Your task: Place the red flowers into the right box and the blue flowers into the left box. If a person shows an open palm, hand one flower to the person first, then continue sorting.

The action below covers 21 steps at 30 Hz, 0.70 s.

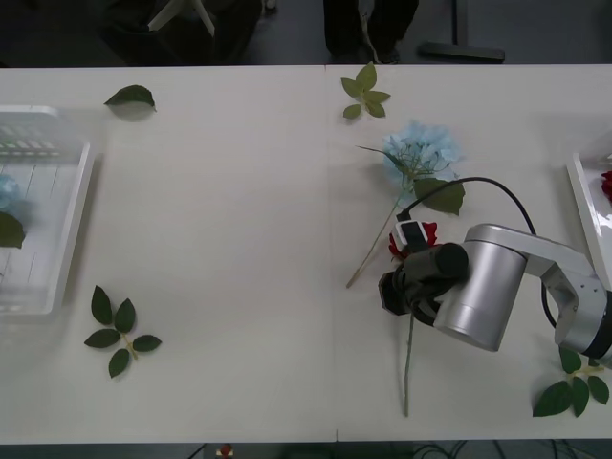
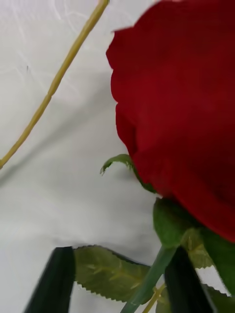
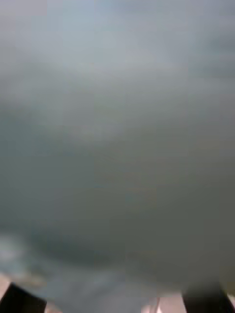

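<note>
The right gripper sits right of the worktop's centre, jaws parted astride the stem just below a red rose; one blue hydrangea lies at its 12 o'clock, stems apart. Open worktop spreads toward 9 o'clock. The left box holds one blue bloom; the right box holds something red. The left gripper's jaws stand apart.
</note>
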{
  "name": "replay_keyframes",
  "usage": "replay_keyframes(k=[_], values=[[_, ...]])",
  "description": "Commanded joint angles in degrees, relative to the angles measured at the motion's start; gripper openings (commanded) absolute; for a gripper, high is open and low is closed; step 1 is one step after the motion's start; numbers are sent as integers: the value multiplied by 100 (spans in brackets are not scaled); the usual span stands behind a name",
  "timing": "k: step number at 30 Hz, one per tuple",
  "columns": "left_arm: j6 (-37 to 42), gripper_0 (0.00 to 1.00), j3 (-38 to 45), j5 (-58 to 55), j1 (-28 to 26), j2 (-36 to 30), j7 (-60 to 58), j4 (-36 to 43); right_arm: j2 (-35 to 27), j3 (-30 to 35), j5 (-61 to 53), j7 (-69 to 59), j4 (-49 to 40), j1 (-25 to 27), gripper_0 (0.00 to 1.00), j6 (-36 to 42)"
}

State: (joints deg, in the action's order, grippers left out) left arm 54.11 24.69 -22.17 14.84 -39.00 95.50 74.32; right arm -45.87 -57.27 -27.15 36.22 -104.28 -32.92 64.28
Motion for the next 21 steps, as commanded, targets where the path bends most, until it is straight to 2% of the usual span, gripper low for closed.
replay_keyframes(k=[1,3,5,7,9,12,15,21], values=[[847,91,194,-42,54,-125,30,804,122,67,26,-212,-75,-74,29,14],[1463,98,274,-85,62,-134,30,1208,113,58,26,-221,-75,-74,23,32],[1920,100,309,-121,54,-134,30,1524,113,49,26,-221,-75,-74,15,50],[2412,100,361,-173,62,-134,21,1911,113,58,26,-221,-75,-74,5,50],[2851,100,379,-244,80,-152,4,2289,105,58,26,-229,-66,-83,0,50],[3387,100,370,-490,159,-152,-22,2737,96,58,26,-229,-75,-109,0,50],[3572,100,274,-1035,247,-134,-66,3010,61,58,26,-247,-84,-144,0,23],[3264,100,-351,-1878,326,-29,-163,3440,-291,243,-97,-282,-295,-267,0,50]])
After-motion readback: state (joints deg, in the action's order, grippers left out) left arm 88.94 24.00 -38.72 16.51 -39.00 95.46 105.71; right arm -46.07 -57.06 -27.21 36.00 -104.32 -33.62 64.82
